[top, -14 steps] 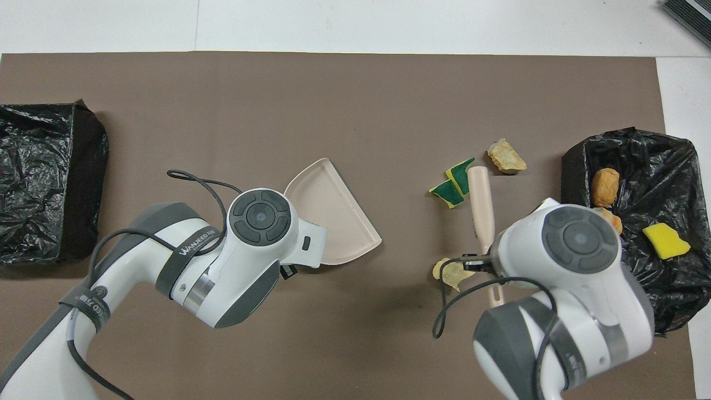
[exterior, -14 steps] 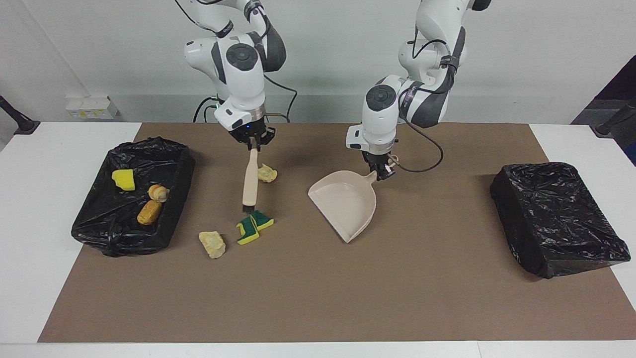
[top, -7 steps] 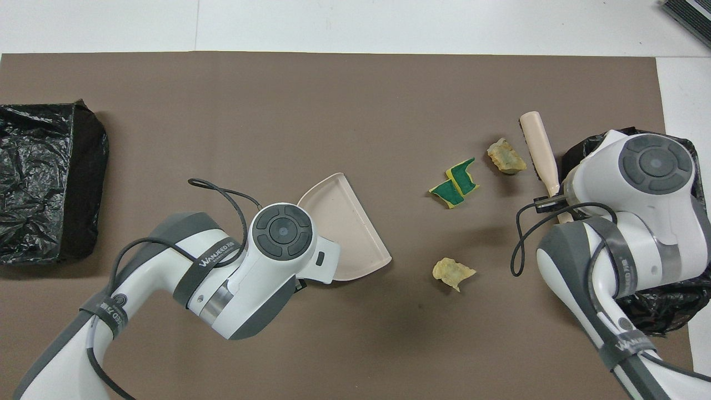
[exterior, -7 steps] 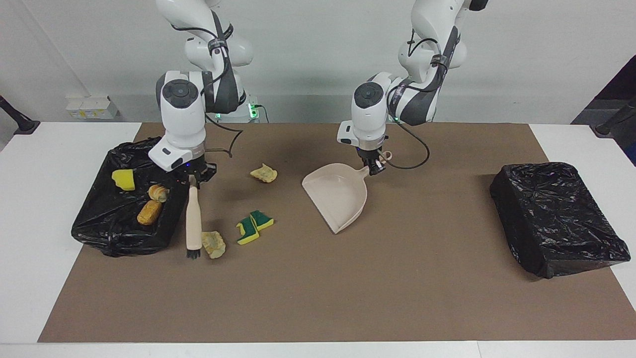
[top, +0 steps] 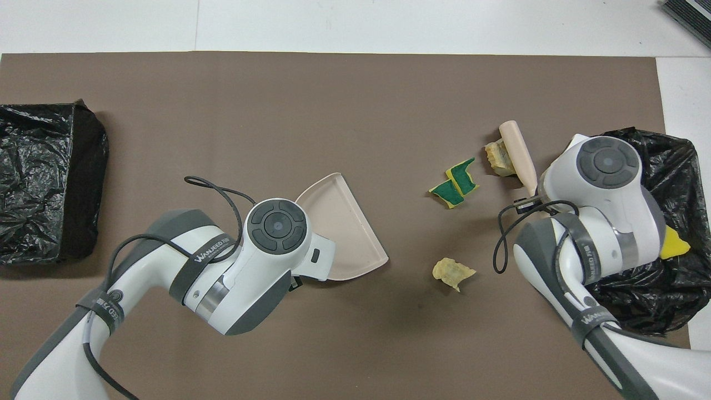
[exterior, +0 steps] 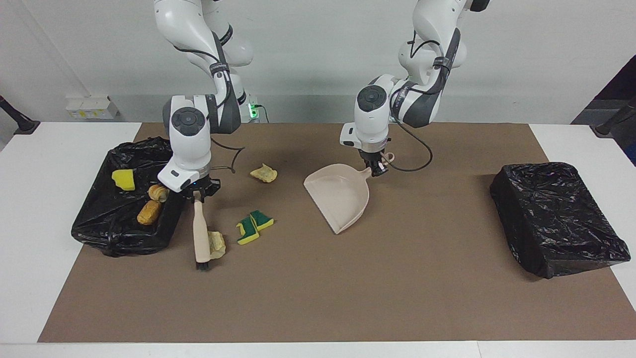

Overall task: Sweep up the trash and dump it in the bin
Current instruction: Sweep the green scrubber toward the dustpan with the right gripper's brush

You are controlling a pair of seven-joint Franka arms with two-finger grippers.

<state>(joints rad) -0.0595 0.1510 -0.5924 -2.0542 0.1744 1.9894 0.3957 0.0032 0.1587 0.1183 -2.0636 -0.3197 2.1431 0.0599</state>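
My right gripper (exterior: 198, 196) is shut on the handle end of the beige brush (exterior: 201, 233). The brush slopes down to the mat, its black bristles low beside a pale beige trash scrap (exterior: 217, 243) that touches its side. The same scrap (top: 496, 158) lies against the brush (top: 516, 155) in the overhead view. Two green-and-yellow scraps (exterior: 254, 226) lie together between the brush and the dustpan. A pale yellow scrap (exterior: 264, 173) sits nearer the robots. My left gripper (exterior: 377, 170) is shut on the handle of the beige dustpan (exterior: 340, 196), whose mouth points away from the robots.
The black-bagged bin (exterior: 99, 223) at the right arm's end holds a yellow scrap (exterior: 123, 179) and two tan-orange ones (exterior: 149, 212). A second black-bagged bin (exterior: 556, 219) stands at the left arm's end. A brown mat (exterior: 318, 298) covers the table.
The right gripper carried the brush from the green scraps toward the bin, then brought it against the pale beige scrap. The dustpan shifted slightly toward the right arm's end.
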